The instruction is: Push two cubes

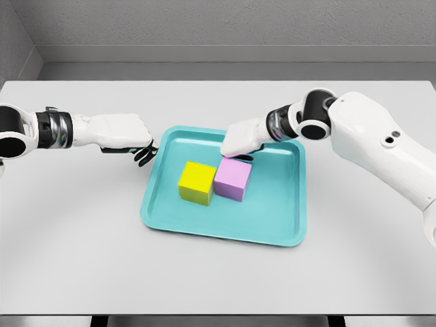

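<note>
1. The 2 task objects were a matte yellow cube [197, 182] and a matte pink-lilac cube [233, 179], each with flat faces and crisp edges, and much alike in size
2. Both cubes sat inside a shallow turquoise tray [283, 225] of smooth, faintly glossy material with rounded corners and a low raised rim; the yellow cube was near the tray's middle and the pink cube stood on its right, their facing sides touching or very nearly so
3. The tray lay on a plain light-grey tabletop [82, 245] with a flat, even finish, and a grey wall rose behind it
4. The right hand [242, 139], white and smooth-shelled with dark finger segments, reached in over the tray's far rim and hovered at the pink cube's back top edge; its fingers were curled downward under the palm and held nothing, and whether the fingertips met the cube could not be told
5. The left hand [126, 136], also white-shelled, rested just outside the tray's left rim, above the table; its dark fingers [144, 154] were bent loosely downward near the rim, gripping nothing
6. Both white arms showed black and metallic bands at the wrist joints
</note>
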Motion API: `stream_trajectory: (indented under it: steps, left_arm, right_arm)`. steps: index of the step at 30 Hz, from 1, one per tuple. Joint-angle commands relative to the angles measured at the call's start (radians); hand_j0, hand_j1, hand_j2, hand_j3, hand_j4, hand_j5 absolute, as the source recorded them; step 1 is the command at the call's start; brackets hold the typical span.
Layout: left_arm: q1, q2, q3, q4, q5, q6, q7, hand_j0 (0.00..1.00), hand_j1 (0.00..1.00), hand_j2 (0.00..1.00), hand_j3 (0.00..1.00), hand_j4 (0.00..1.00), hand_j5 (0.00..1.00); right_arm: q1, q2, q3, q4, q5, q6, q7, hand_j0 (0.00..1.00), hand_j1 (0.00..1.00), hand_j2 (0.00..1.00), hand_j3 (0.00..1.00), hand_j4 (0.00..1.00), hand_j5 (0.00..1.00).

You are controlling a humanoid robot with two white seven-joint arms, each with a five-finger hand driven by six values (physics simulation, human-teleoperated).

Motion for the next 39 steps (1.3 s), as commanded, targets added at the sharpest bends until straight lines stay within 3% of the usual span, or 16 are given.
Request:
stream_trajectory:
  steps: [1, 5, 11, 19, 33, 35, 37, 39]
  left_arm:
    - [0.000, 0.001, 0.001, 0.000, 0.005, 0.002, 0.000, 0.15, 0.15, 0.15, 0.15, 0.15, 0.15]
    - [0.000, 0.001, 0.001, 0.000, 0.005, 0.002, 0.000, 0.15, 0.15, 0.15, 0.15, 0.15, 0.15]
    - [0.000, 0.001, 0.002, 0.002, 0.005, 0.002, 0.000, 0.15, 0.15, 0.15, 0.15, 0.15, 0.15]
    - [0.000, 0.001, 0.002, 0.004, 0.005, 0.002, 0.000, 0.15, 0.15, 0.15, 0.15, 0.15, 0.15]
    - [0.000, 0.001, 0.002, 0.007, 0.003, 0.002, 0.000, 0.15, 0.15, 0.15, 0.15, 0.15, 0.15]
    - [0.000, 0.001, 0.004, 0.007, 0.003, 0.002, 0.000, 0.15, 0.15, 0.15, 0.15, 0.15, 0.15]
    - [-0.002, 0.010, 0.010, 0.013, 0.009, 0.002, 0.000, 0.17, 0.17, 0.17, 0.17, 0.17, 0.17]
    - [-0.005, 0.093, 0.039, 0.049, 0.101, 0.002, 0.000, 0.18, 0.18, 0.18, 0.18, 0.18, 0.18]
  right_arm:
    - [0.000, 0.000, 0.001, -0.011, -0.003, 0.001, 0.000, 0.00, 0.00, 0.00, 0.00, 0.00, 0.00]
    - [-0.012, -0.002, -0.013, 0.030, -0.003, 0.001, 0.000, 0.00, 0.00, 0.00, 0.00, 0.00, 0.00]
    - [-0.009, -0.017, 0.001, 0.027, -0.003, 0.001, 0.000, 0.00, 0.00, 0.00, 0.00, 0.00, 0.00]
    - [-0.003, -0.025, 0.051, -0.034, -0.007, 0.001, 0.000, 0.00, 0.00, 0.00, 0.00, 0.00, 0.00]
    - [0.000, -0.026, 0.090, -0.074, -0.009, 0.001, 0.000, 0.00, 0.00, 0.00, 0.00, 0.00, 0.00]
    - [-0.002, -0.028, 0.036, -0.054, -0.012, 0.001, 0.000, 0.00, 0.00, 0.00, 0.00, 0.00, 0.00]
    - [-0.002, -0.026, -0.038, 0.021, -0.010, 0.001, 0.000, 0.00, 0.00, 0.00, 0.00, 0.00, 0.00]
    - [-0.002, -0.028, -0.070, 0.026, -0.012, 0.001, 0.000, 0.00, 0.00, 0.00, 0.00, 0.00, 0.00]
